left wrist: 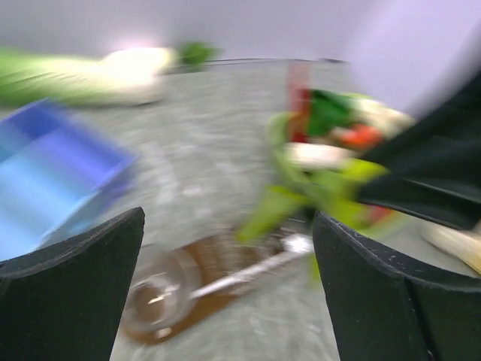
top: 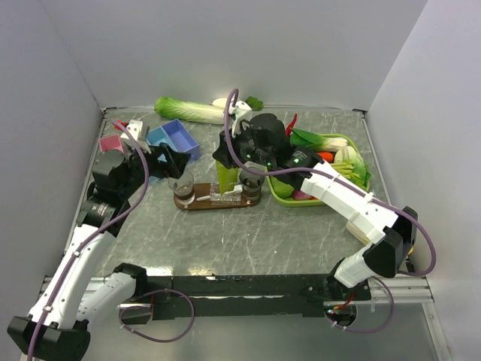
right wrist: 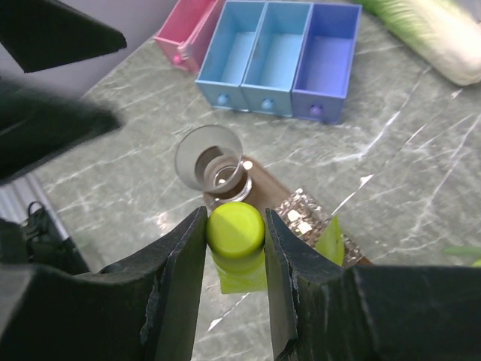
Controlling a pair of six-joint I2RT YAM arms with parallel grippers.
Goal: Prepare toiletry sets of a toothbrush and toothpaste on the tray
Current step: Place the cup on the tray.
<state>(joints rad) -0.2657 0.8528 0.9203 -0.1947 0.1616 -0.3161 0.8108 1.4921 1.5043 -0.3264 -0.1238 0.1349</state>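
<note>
right claw (right wrist: 234, 226) grasps the toothpaste (right wrist: 237, 252), tube body in plain view below it; left claw (left wrist: 229, 289) released; blurred tray (left wrist: 214, 254), probably bearing a toothbrush (left wrist: 252, 272).

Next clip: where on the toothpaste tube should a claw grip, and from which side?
Probably on the free body below the cap, coming roughly level from the left: the toothpaste stands cap-up, and the cap end is already held. The right claw is shut on it there, one finger on each side.
</note>
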